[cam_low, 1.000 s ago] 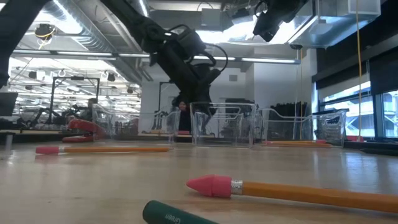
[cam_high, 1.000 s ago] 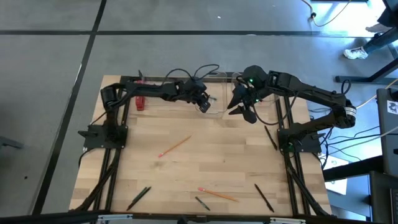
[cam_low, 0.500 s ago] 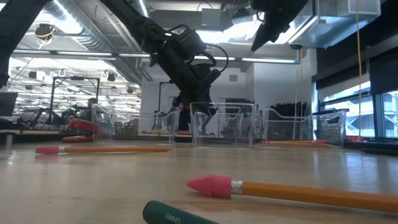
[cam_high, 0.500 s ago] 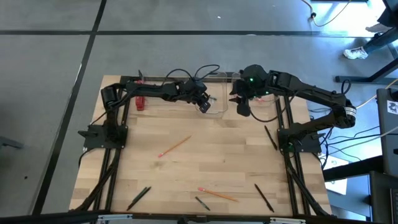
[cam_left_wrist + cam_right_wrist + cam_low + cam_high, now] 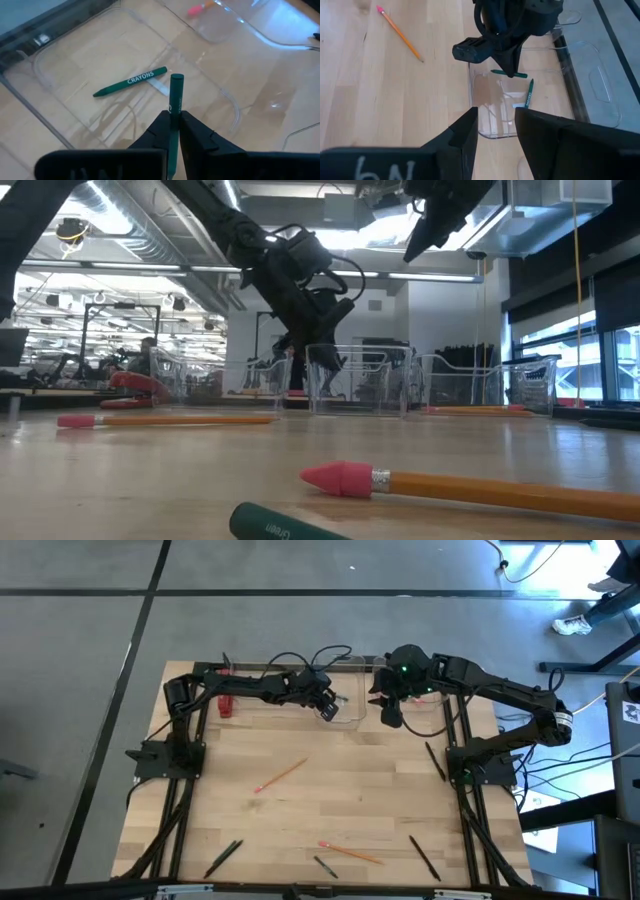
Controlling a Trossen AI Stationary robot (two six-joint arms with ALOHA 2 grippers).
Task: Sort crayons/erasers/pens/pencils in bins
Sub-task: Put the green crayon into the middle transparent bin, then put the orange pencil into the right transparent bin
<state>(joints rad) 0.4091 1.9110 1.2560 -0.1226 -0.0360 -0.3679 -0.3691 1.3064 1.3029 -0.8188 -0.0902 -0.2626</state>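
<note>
Crayon (image 5: 174, 107) pinched in left hand (image 5: 172, 131) over bin (image 5: 60, 107), right hand (image 5: 496, 131) open alongside

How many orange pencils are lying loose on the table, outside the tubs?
2. One pencil lies mid-table; the other pencil lies near the front edge. A clear bin at the back also shows something orange inside, so more may be hidden there.

Left claw (image 5: 172, 131) over middle bin (image 5: 75, 60), crayon (image 5: 131, 81) inside, right claw (image 5: 390, 715) just beside
</note>
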